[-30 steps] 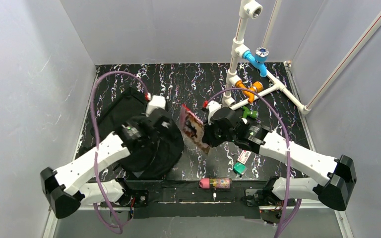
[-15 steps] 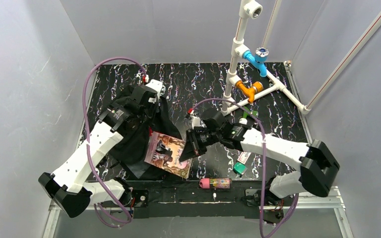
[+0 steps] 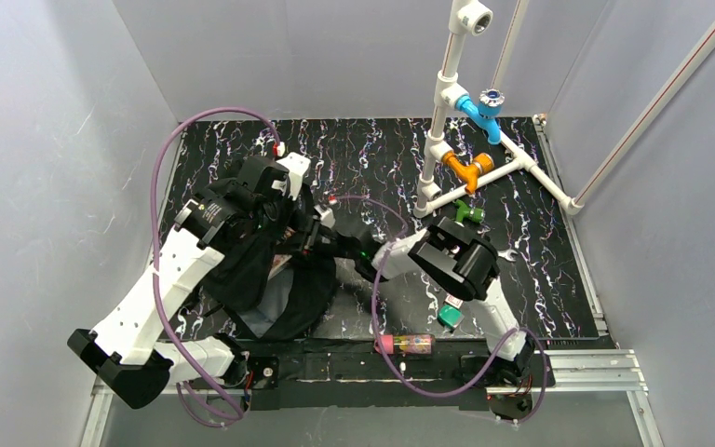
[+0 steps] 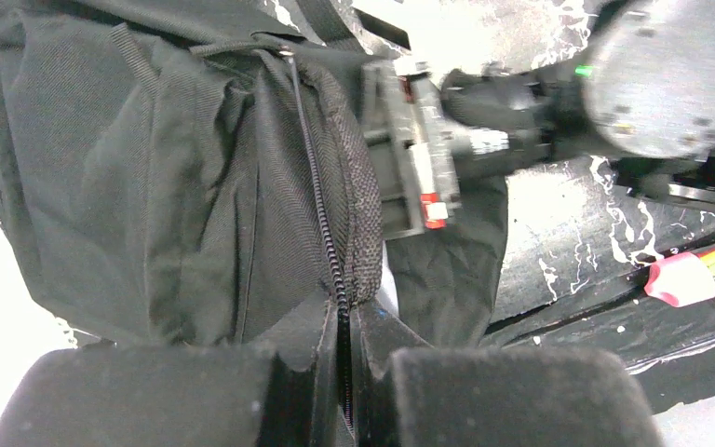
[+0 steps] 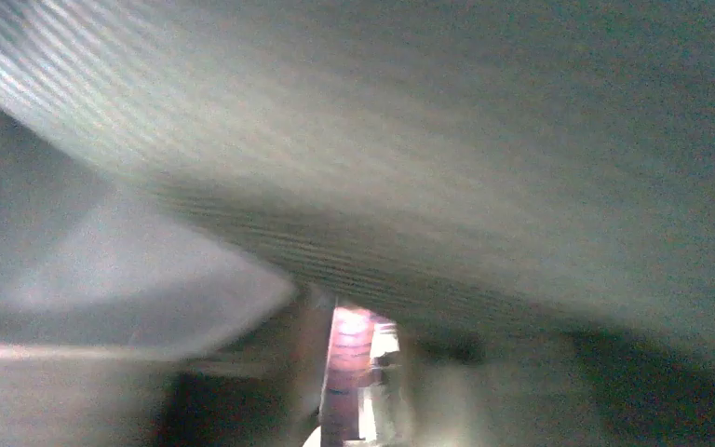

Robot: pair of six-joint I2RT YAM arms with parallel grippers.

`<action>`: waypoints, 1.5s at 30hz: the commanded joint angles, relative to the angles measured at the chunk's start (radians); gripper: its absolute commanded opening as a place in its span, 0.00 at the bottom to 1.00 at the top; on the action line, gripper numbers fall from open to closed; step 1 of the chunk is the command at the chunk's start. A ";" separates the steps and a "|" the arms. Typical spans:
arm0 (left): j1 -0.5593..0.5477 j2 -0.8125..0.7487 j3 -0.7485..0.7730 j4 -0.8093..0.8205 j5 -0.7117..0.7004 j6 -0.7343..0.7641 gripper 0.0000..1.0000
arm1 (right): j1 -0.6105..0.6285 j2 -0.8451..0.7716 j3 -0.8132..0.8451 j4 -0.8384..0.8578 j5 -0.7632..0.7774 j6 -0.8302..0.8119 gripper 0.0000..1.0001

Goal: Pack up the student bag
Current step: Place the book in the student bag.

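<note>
Right end effector [image 3: 309, 237] has gone inside the one student bag [image 3: 253, 272]

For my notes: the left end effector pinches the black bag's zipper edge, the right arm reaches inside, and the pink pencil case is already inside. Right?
No. The pink pencil case lies outside the bag, at the table's near edge, as the top external view shows. The rest stands.
</note>
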 commanded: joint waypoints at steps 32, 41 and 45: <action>-0.003 -0.115 -0.175 0.137 0.087 -0.141 0.00 | 0.013 -0.313 0.024 -0.712 0.150 -0.872 0.66; -0.003 -0.129 -0.205 0.186 0.101 -0.202 0.00 | 0.041 -0.480 0.061 -1.156 0.574 -0.973 0.91; -0.003 -0.152 -0.220 0.206 0.087 -0.224 0.00 | 0.061 -0.371 0.167 -1.117 0.718 -0.950 0.92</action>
